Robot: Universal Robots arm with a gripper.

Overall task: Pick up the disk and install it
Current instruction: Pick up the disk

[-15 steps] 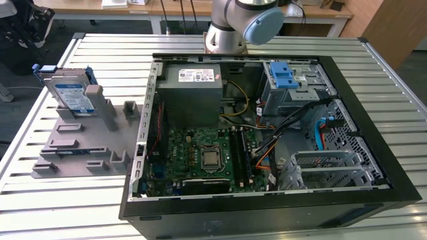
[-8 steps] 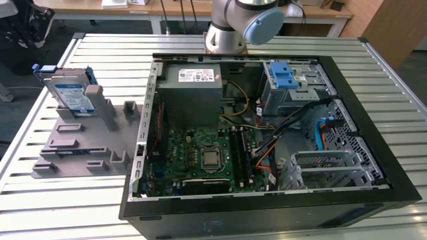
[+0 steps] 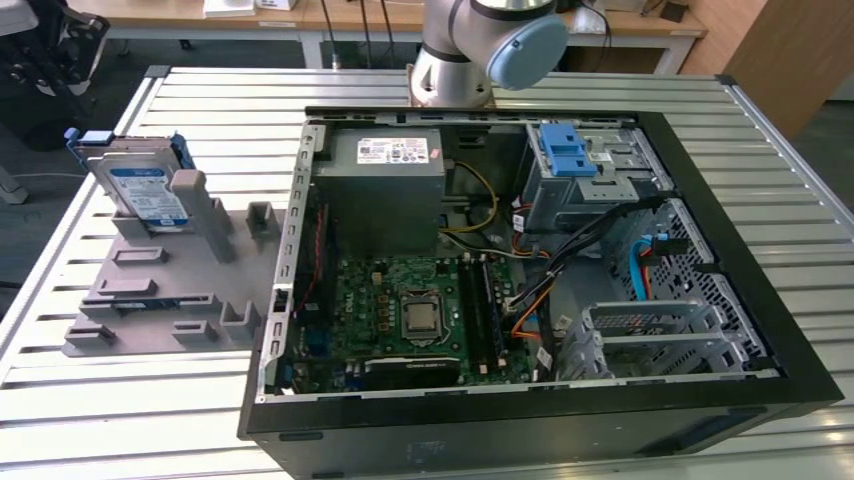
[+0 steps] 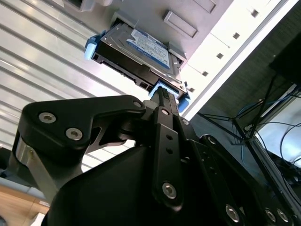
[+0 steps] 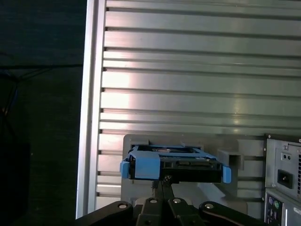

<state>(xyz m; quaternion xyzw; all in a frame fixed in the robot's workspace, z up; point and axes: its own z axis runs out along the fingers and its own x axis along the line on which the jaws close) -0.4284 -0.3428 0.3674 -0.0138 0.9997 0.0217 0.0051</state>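
Note:
The disk (image 3: pixel 144 192), a silver drive with a white-and-blue label in a blue carrier, stands on edge in a grey holder (image 3: pixel 160 290) on the slatted table, at the exterior view's left of the open computer case (image 3: pixel 534 425). In both wrist views the disk (image 4: pixel 141 52) (image 5: pixel 174 165) lies just beyond my gripper (image 4: pixel 163 94) (image 5: pixel 162 180). The black fingers meet at one point, shut with nothing between them, in line with the blue carrier's edge. Whether they touch the carrier I cannot tell.
Inside the case sit a grey power-supply box (image 3: pixel 394 190), a motherboard (image 3: pixel 414 310), a cage with blue latches (image 3: pixel 567 150) and a grey metal cage (image 3: pixel 654 335) among cables. The arm's base (image 3: pixel 467 60) stands behind the case. The table edge (image 5: pixel 91 94) runs beside the holder.

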